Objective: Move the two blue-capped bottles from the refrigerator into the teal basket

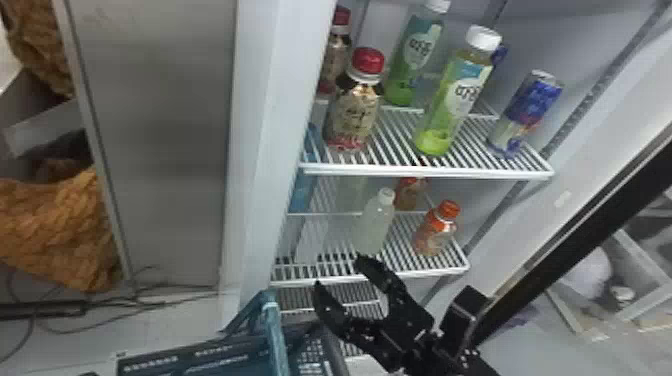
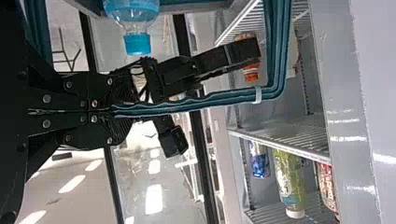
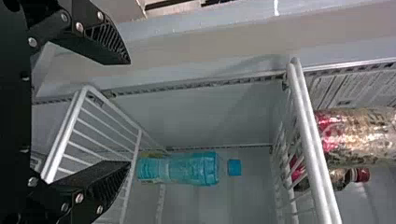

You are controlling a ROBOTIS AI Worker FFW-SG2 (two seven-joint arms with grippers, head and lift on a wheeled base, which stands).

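In the head view my right gripper [image 1: 340, 272] is open in front of the refrigerator's lower shelf, above the teal basket [image 1: 275, 330]. The right wrist view shows this gripper [image 3: 130, 114] with its fingers wide apart and nothing between them, facing a blue bottle [image 3: 187, 169] with a blue cap [image 3: 234, 167] that stands farther back on the lower shelf. In the left wrist view my left gripper [image 2: 114, 110] is shut on the basket's handle [image 2: 210, 101]. A bottle with a blue cap [image 2: 137, 44] shows beside that handle, at the basket.
White wire shelves [image 1: 425, 172] cross the refrigerator, with red-capped bottles [image 1: 352, 107], green bottles [image 1: 452, 95] and a blue can [image 1: 525, 112] on the upper one. A pale bottle [image 1: 375, 222] and an orange-capped bottle [image 1: 436, 229] stand below. The fridge's side wall [image 1: 265, 150] borders the left.
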